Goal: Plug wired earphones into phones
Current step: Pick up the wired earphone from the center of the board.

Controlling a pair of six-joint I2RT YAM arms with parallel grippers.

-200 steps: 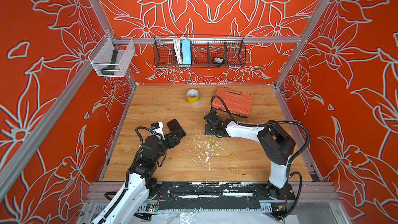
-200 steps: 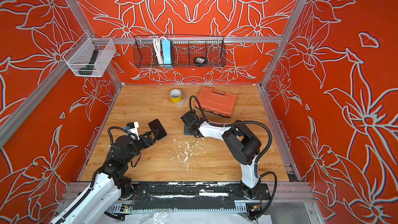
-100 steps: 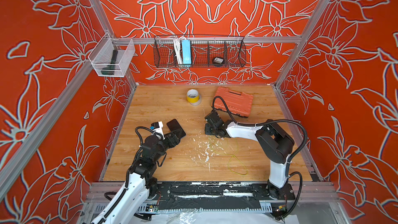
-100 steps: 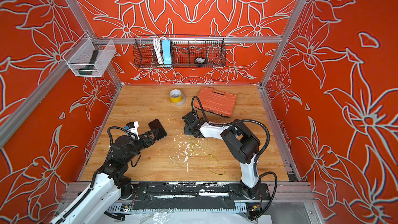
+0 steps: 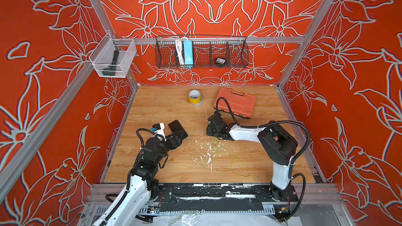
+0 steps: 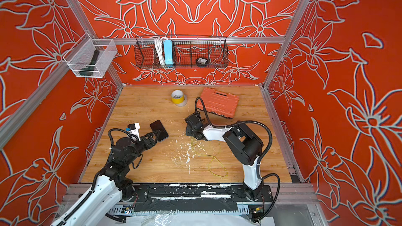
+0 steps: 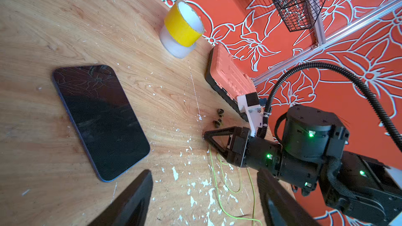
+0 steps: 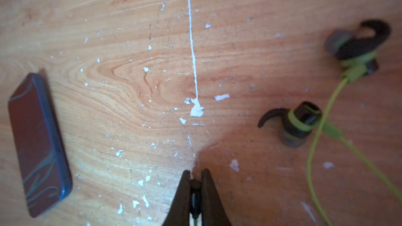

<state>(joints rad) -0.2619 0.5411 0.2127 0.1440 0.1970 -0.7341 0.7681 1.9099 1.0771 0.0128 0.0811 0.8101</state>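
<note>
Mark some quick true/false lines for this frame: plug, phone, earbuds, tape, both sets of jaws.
1. The right jaws are shut on the plug. True.
2. The plug is in the phone. False: the phone lies apart from it on the table.
3. The phone lies screen down. False: its cracked screen faces up.
4. The left jaws grip the phone. False: they stand open with nothing between them.
5. Both earbuds lie on the table. True.
6. The yellow tape sits on a clear roll. True.

Glossy cracked-glass phone point(image 7: 100, 122) on scuffed matt wood table point(image 7: 65, 18) — ribbed orange plastic case point(image 7: 228, 77)
</note>
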